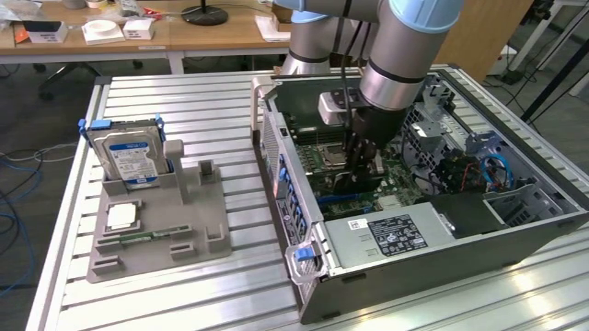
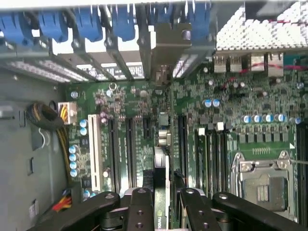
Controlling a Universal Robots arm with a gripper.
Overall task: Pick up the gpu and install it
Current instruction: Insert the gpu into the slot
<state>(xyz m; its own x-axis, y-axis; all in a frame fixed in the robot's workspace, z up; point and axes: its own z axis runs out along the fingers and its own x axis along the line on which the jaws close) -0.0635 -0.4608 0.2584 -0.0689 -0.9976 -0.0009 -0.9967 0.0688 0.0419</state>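
Note:
My gripper (image 1: pixel 361 162) reaches down inside the open computer case (image 1: pixel 276 138), over the green motherboard (image 1: pixel 318 148). It is shut on the gpu (image 1: pixel 366 181), a thin dark card held upright on its edge. In the wrist view the gripper (image 2: pixel 163 199) clamps the gpu (image 2: pixel 162 139) from both sides. The card is seen edge-on, with its silver bracket end (image 2: pixel 166 45) against the case's rear slot openings. It stands in line with the black expansion slots (image 2: pixel 130 149). Whether the card's edge touches a slot is hidden.
A grey fixture (image 1: pixel 175 227) on the slatted table holds a blue-labelled hard drive (image 1: pixel 129 155), a small chip (image 1: pixel 121 216) and a narrow memory stick (image 1: pixel 147 236). Inside the case lie the power supply (image 1: pixel 391 234), the CPU socket (image 2: pixel 264 187), blue slot clips (image 2: pixel 86 24) and cables (image 1: pixel 492 172).

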